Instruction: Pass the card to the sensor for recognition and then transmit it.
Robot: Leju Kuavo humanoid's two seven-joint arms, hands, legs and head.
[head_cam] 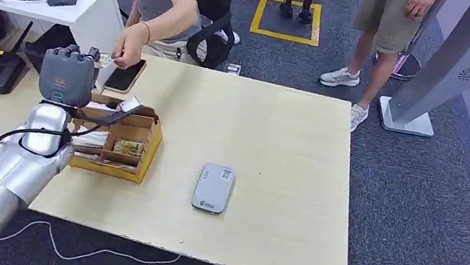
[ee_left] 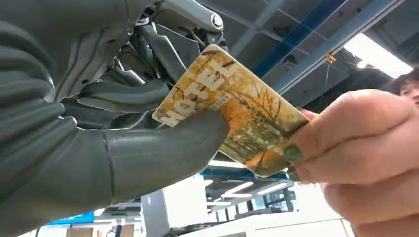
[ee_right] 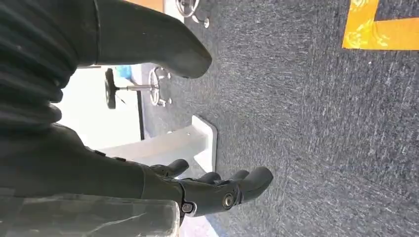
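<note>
Card (ee_left: 232, 118) first, since that's the whole job: it's up off the worktop (head_cam: 272, 153), pinched between the thumb and darker fingers of the left hand (ee_left: 123, 123), and a person's hand (ee_left: 356, 148) has hold of its far end at the same time. It's an orange-yellow autumn-tree print with big white letters.

Going big to small on the rest: the pale wood worktop takes most of the head view, with a person seated at its far edge, arm reaching toward the robot's raised left hand. Another person stands further back on the grey carpet (head_cam: 421, 207). A wooden organizer box (head_cam: 122, 146) sits just beside the left arm, with small stuff in its compartments I can't make out. The sensor (head_cam: 213, 188), a flat grey pad, lies near the middle of the worktop, well apart from the card.

Right hand (ee_right: 197, 190) hangs over the carpet, fingers loosely apart and holding nothing.
</note>
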